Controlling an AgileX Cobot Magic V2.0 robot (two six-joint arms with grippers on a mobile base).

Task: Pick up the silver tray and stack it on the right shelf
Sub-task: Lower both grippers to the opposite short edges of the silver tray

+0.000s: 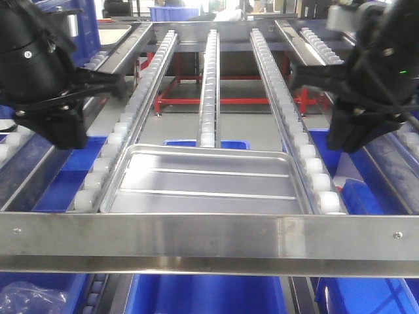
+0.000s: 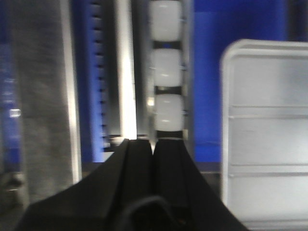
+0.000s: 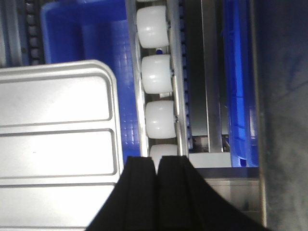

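The silver tray [image 1: 206, 183] lies flat on the rollers of the middle rack, its near rim against the flat steel front bar [image 1: 209, 235]; its two long ridges show. My left gripper [image 1: 121, 85] hangs shut above the left roller row, left of the tray and apart from it. My right gripper [image 1: 294, 77] hangs shut above the right roller row. In the left wrist view the left gripper [image 2: 153, 144] holds nothing, with the tray [image 2: 267, 130] to its right. In the right wrist view the right gripper [image 3: 156, 161] is likewise bare beside the tray [image 3: 57, 139].
Blue bins [image 1: 203, 294] sit under the rack and at both sides [image 1: 72, 176]. White rollers [image 2: 166, 67] [image 3: 156, 77] run just ahead of each gripper. A middle roller row [image 1: 209, 78] climbs away behind the tray. Neighbouring racks [image 1: 314, 39] flank it; a red frame [image 1: 229, 101] stands behind.
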